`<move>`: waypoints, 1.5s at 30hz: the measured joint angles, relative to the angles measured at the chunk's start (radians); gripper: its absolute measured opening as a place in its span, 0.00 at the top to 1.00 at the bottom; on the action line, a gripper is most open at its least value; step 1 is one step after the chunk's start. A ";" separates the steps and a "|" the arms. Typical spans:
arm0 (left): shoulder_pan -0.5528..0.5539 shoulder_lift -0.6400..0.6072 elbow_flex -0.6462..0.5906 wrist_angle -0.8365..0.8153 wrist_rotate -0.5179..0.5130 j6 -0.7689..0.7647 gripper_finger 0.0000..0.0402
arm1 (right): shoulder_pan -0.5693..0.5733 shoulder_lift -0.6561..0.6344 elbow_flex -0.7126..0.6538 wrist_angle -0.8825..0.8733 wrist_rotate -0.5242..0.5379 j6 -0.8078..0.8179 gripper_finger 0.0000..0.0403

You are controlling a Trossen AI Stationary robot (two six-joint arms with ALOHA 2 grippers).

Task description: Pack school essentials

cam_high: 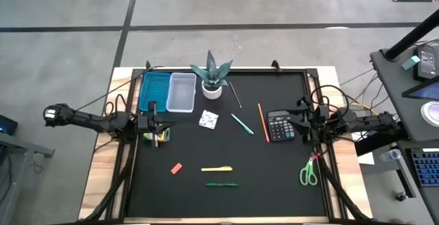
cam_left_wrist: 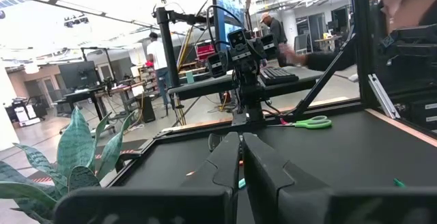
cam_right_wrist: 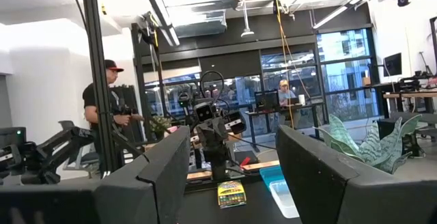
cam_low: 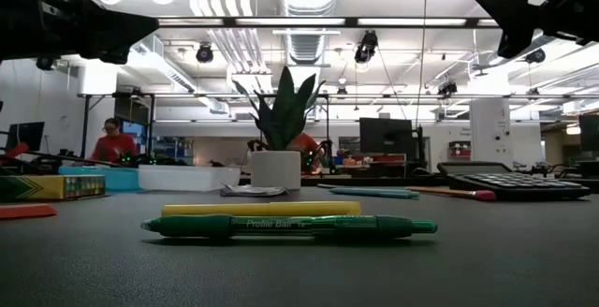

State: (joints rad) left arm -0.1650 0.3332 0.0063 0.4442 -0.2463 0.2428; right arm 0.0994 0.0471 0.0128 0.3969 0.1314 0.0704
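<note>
Here, left pincer [cam_high: 156, 125] is together, right pincer [cam_high: 300, 121] apart, both empty; you risk toppling plant [cam_high: 212, 76] reaching pens nr it.

Upper left: two trays [cam_high: 169, 92] side by side | plant [cam_high: 212, 76] just right | packet [cam_high: 208, 119] below | calculator [cam_high: 280, 125] right | scissors [cam_high: 309, 173] lower right | eraser [cam_high: 176, 168], apparently, lower left.

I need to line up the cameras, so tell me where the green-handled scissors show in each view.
High view: green-handled scissors lie at the table's right edge, below the right gripper.
Low view: not in it.
Left wrist view: scissors lie on the mat's far side, beside the opposite arm's base.
Right wrist view: not in it.
Shared landmark: the plant.
</note>
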 joint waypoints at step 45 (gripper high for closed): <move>0.000 0.000 0.000 0.000 0.000 0.000 0.99 | 0.001 0.000 0.000 0.001 0.000 0.132 0.49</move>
State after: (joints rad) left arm -0.1654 0.3332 0.0063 0.4442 -0.2466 0.2428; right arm 0.1001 0.0471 0.0130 0.3982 0.1313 0.2019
